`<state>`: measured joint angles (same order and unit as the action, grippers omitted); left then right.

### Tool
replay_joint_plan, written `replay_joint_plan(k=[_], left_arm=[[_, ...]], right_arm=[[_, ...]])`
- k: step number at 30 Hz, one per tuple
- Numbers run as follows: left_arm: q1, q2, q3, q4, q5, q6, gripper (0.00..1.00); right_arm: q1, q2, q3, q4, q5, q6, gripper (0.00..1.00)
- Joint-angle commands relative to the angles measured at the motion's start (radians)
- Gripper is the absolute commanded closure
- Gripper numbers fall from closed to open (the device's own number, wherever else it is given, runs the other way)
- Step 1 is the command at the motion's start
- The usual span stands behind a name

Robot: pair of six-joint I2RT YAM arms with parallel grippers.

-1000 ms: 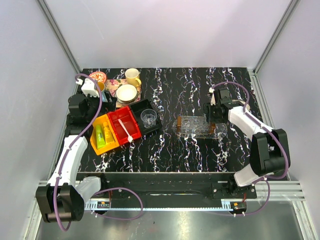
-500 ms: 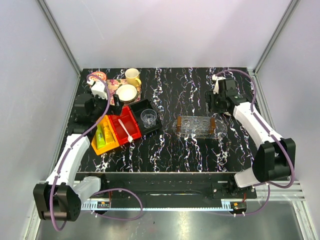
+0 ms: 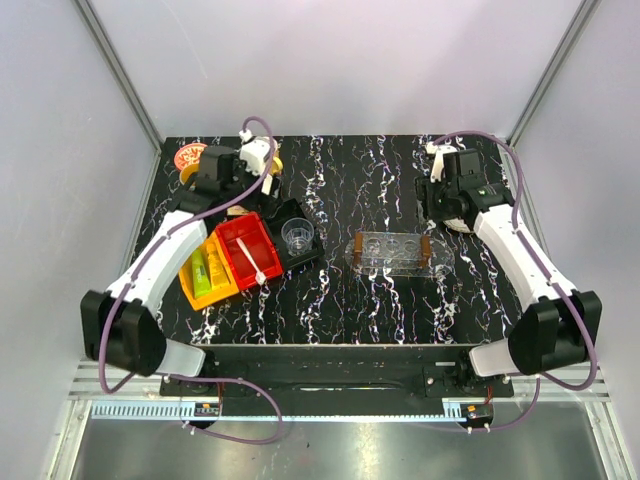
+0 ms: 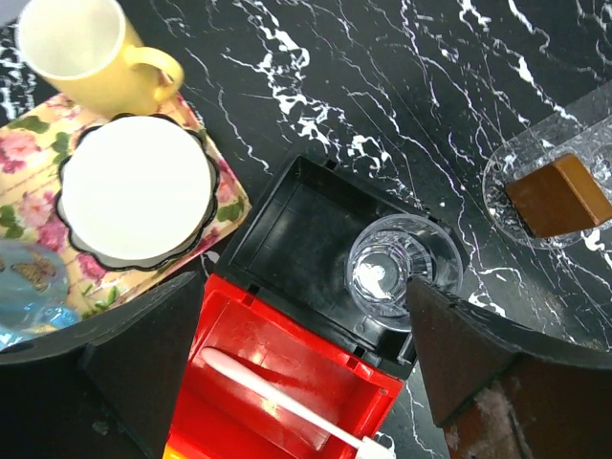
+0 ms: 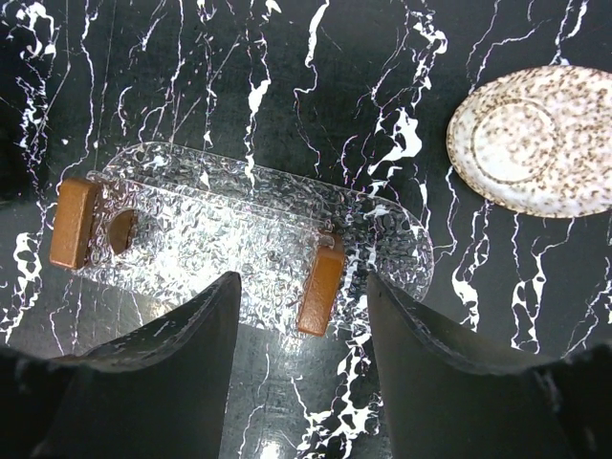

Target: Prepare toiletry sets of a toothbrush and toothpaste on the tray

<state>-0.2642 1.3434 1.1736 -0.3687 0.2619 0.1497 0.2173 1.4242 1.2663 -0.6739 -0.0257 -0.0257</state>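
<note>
Left tool, right tool spread; white toothbrush in red bin; dimpled tray.

Brown-ended rack on clear tray

The left arm and the right arm match: long glossy white shells joined by black cylindrical joints. Directly behind each pincer sits a blocky black wrist housing with a small white part on it. A thin purple cable loops out just behind the left pincer and trails back along the white links. A second purple cable arches behind the right pincer. The fingers are broad, matte-black wedges with blunt rounded tips. One finger of the left pincer shows a scuffed reddish-brown patch toward its root.
</note>
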Motion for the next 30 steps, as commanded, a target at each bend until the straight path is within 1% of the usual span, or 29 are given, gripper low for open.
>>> replay_joint_plan(k=[1,8,14,16,22,30], left_arm=[[-0.036,0.106,0.138,-0.136,-0.032,0.024,0.11],[-0.104,0.221,0.219,-0.222,-0.136,0.013,0.21],[-0.122,0.305,0.251,-0.263,-0.181,0.005,0.33],[-0.124,0.326,0.264,-0.275,-0.179,0.005,0.37],[-0.132,0.39,0.278,-0.296,-0.187,0.008,0.42],[-0.135,0.453,0.305,-0.309,-0.161,-0.004,0.5]], right_arm=[[0.01,-0.073,0.041,0.005,0.01,-0.023,0.4],[0.008,-0.103,0.051,0.004,0.006,-0.019,0.41],[0.01,-0.105,0.042,0.004,-0.005,-0.008,0.42],[0.01,-0.103,0.039,0.007,-0.01,-0.005,0.42],[0.01,-0.103,0.031,0.01,-0.011,-0.002,0.43],[0.01,-0.102,0.013,0.023,-0.02,0.003,0.44]])
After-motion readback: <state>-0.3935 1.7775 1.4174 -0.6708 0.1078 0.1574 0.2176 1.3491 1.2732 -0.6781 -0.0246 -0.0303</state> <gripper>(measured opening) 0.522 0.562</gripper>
